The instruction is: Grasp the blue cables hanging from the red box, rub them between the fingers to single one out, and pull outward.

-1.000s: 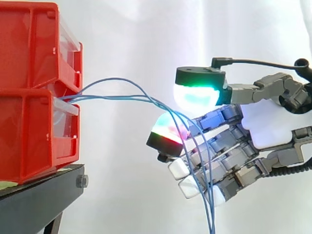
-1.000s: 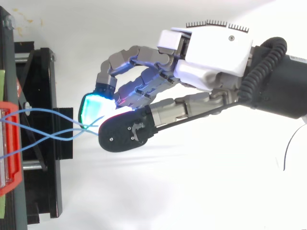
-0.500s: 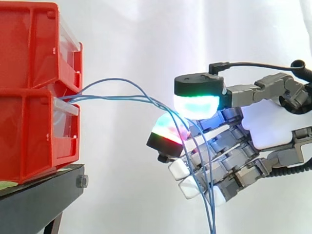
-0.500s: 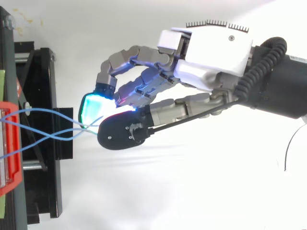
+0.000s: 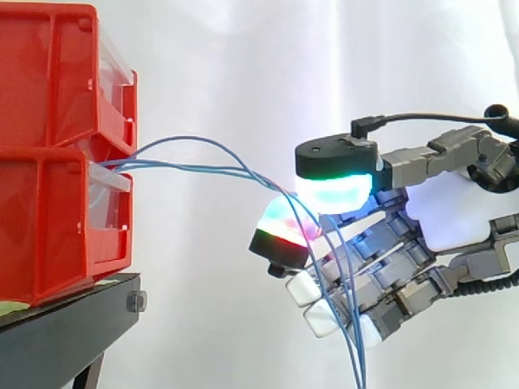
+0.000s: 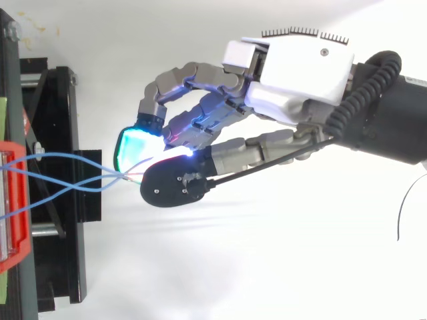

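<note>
Two stacked red bins stand on the left; the lower one's rim appears in the top view. Thin blue cables come out of the gap between the bins, run right to the hand and then hang down in front of its curled fingers. The thumb pad, glowing green and white, presses down towards a finger pad glowing green and red, and the cables pass between the two. From above, the cables cross and meet at the pinch under the hand.
A black stand carries the bins, and from above its frame juts out towards the hand. A white curtain hangs behind. The arm enters from the right. Open space lies between the bins and the fingertips.
The thumb pad has come down closer to the finger pad, closing on the cables. The hand has shifted slightly right, away from the bins, and the cables run a little straighter.
</note>
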`<state>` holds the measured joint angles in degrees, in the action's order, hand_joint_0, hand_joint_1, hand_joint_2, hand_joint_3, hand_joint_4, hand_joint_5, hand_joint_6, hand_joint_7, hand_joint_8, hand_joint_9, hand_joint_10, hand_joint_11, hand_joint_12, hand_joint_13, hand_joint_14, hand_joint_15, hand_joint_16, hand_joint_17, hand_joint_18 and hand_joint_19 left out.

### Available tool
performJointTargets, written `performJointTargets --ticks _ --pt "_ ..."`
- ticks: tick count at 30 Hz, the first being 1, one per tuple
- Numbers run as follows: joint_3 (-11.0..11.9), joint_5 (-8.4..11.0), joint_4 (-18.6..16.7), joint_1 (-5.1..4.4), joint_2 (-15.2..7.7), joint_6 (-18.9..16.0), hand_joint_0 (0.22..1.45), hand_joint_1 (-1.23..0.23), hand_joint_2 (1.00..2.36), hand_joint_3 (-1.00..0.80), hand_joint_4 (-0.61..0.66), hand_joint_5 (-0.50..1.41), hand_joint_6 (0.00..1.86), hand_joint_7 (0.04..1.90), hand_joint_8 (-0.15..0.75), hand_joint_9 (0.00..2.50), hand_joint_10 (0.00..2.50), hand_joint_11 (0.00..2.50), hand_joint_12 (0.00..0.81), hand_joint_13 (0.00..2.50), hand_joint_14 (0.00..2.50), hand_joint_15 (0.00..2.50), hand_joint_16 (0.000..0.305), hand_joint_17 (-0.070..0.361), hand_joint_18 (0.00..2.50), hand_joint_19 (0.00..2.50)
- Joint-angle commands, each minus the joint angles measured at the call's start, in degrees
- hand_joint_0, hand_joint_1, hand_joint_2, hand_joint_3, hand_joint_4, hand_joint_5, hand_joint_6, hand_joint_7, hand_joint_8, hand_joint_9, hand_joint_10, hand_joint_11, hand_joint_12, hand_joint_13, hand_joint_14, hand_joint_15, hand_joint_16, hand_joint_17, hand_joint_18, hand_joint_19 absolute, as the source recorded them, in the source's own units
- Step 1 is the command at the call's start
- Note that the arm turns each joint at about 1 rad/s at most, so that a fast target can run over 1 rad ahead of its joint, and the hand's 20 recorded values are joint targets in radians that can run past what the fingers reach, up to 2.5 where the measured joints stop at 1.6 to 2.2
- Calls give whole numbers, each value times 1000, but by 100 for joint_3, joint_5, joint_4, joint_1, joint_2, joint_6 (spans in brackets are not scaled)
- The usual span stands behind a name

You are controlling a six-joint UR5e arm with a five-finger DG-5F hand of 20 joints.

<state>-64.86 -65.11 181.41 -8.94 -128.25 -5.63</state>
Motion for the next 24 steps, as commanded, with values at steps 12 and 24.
performJointTargets --ticks 12,24 --pt "8 24 61 -20 2 -17 654 -879 1008 -384 191 -184 821 925 233 727 9 422 328 752 15 366 46 103 647 495" --pt "8 24 61 -20 2 -17 599 -773 1009 -348 173 -175 821 972 240 750 9 435 329 756 14 378 46 102 644 524"
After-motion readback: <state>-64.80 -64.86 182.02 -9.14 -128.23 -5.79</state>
